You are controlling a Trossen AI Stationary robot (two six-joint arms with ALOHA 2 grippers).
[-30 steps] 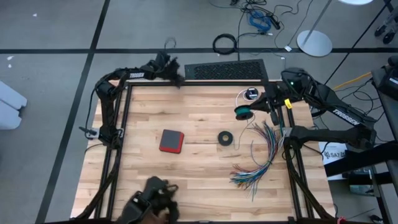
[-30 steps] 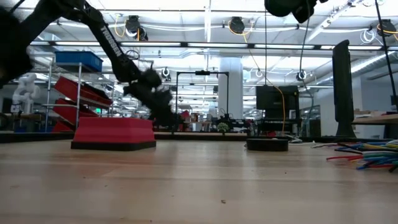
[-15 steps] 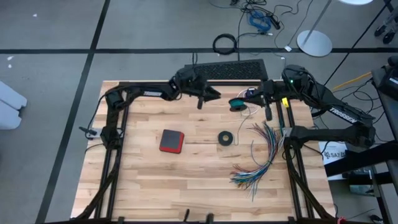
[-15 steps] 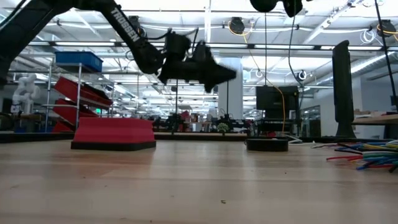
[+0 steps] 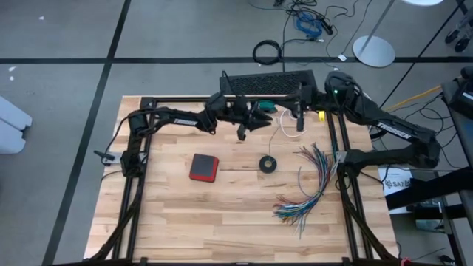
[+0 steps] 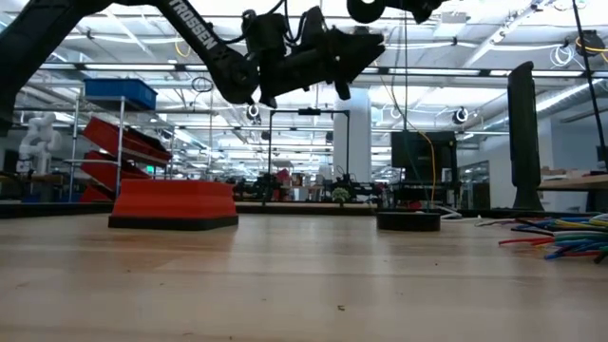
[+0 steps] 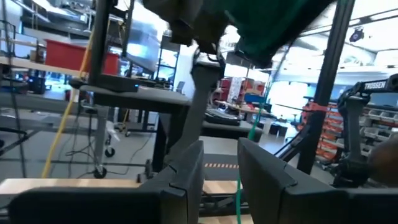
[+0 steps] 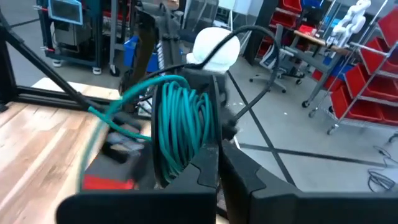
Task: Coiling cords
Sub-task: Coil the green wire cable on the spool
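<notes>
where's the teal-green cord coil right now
High view: the teal-green cord coil hangs near the table's far edge, between the left gripper and right gripper.

A red block (image 5: 203, 168) with a dark base lies flat on the wooden table (image 5: 185, 222), left of centre. Near it, toward the right, sits a small black ring (image 5: 267, 164). Further right, a fanned bundle of multicoloured wires (image 5: 307, 188) spreads along the table's right side, well apart from the block. A black perforated panel (image 5: 270, 83) lies along the table's far edge. On the floor beyond it lie a black cable coil (image 5: 267, 52), a blue cable tangle (image 5: 309, 24) and a round white stand base (image 5: 373, 49).
</notes>
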